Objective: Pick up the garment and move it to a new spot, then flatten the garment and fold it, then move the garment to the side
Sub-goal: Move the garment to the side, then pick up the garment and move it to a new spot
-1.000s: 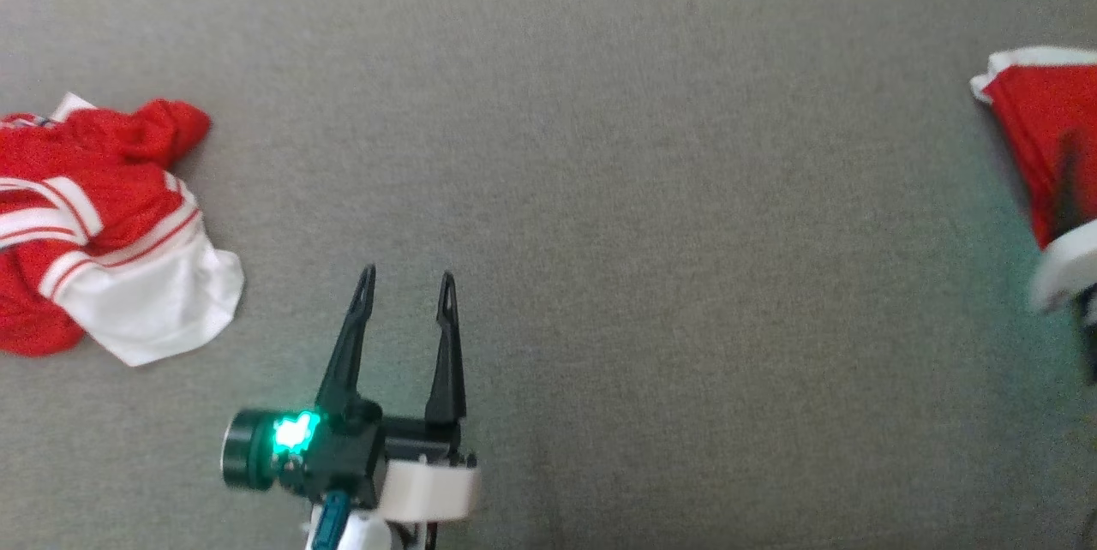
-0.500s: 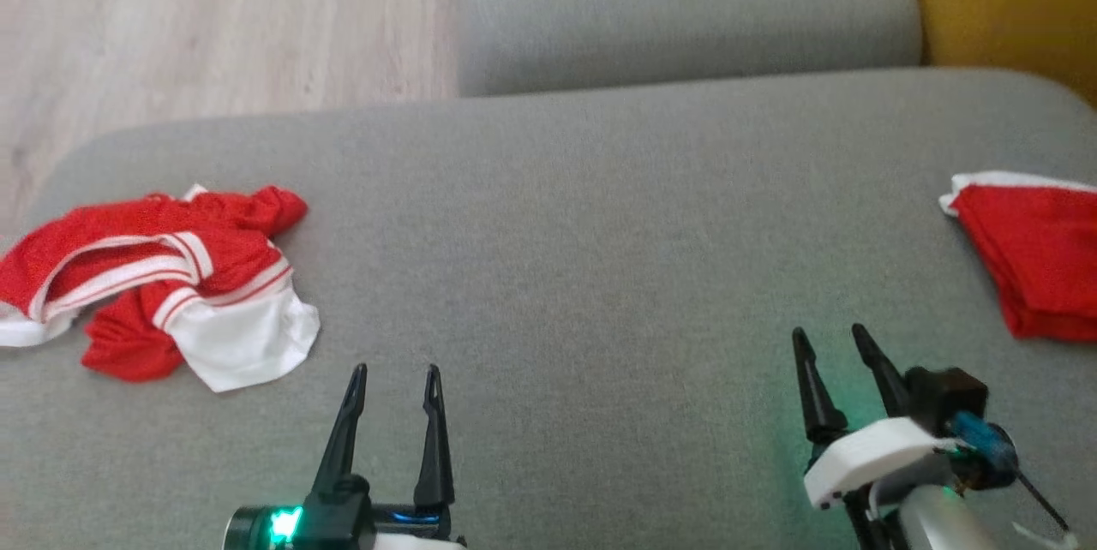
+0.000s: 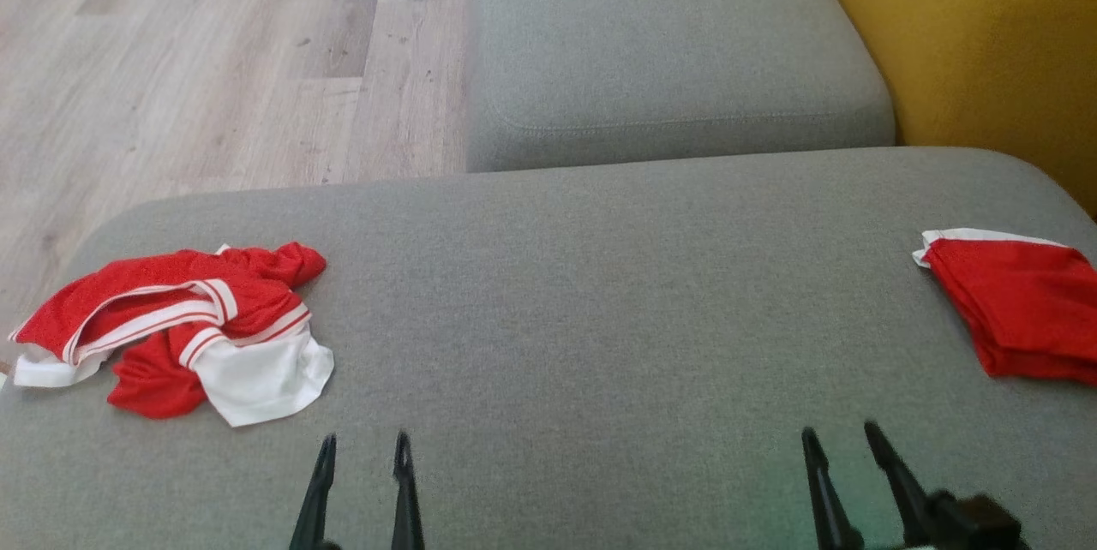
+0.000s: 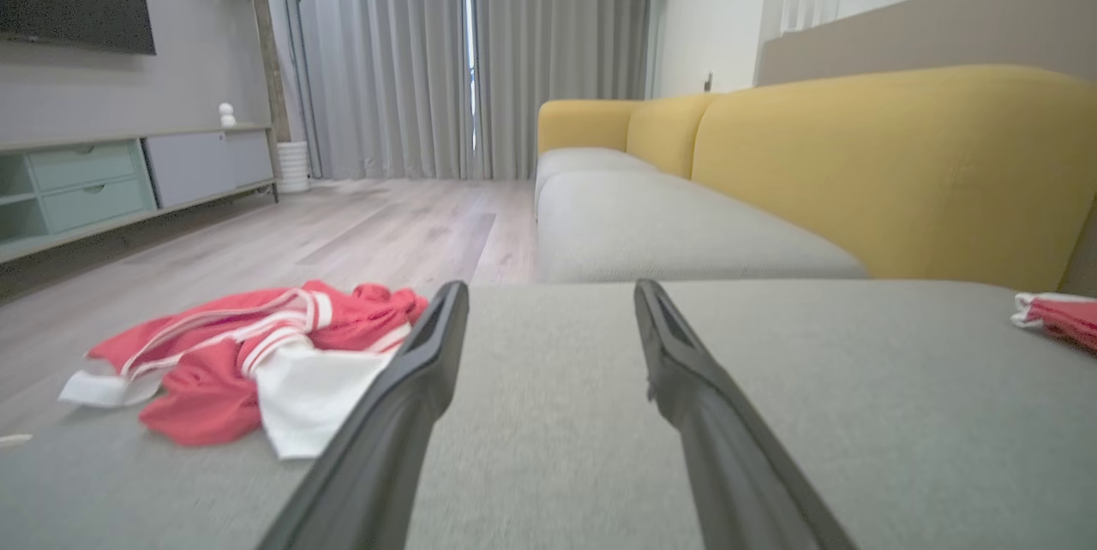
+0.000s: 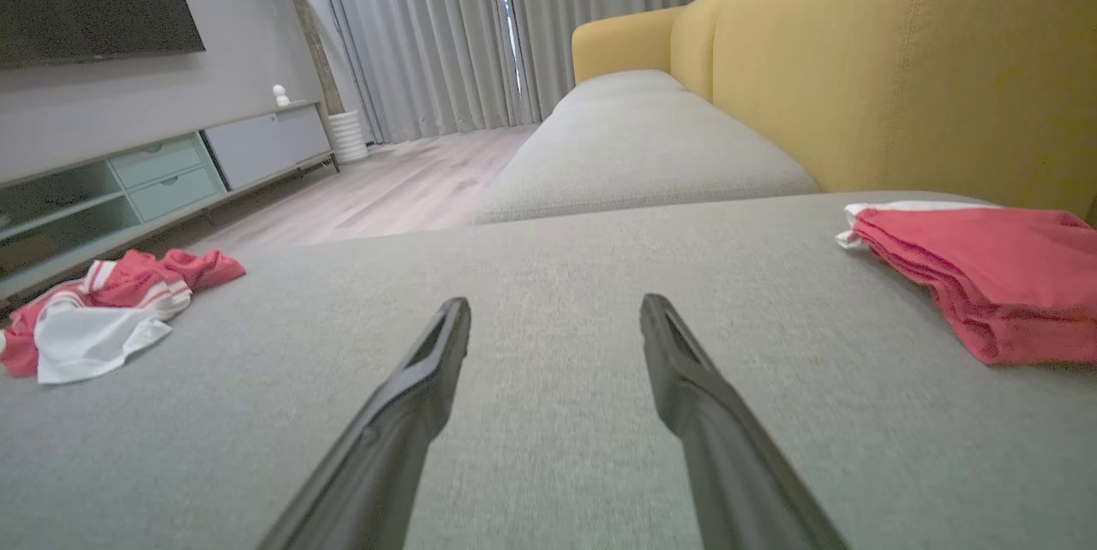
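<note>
Right gripper (image 3: 840,439) backed off the folded red fabric garment (image 3: 1020,310) at right, parted and empty like left gripper (image 3: 364,443); placement looked done.

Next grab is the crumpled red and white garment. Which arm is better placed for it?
Left. The left gripper, open and empty, sits close to the crumpled garment. The right gripper is far across the cushion, nearer the folded red garment.

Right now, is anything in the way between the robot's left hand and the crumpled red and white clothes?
No. Only bare grey cushion lies between the open left hand and the crumpled garment, which sits ahead and to its left.
</note>
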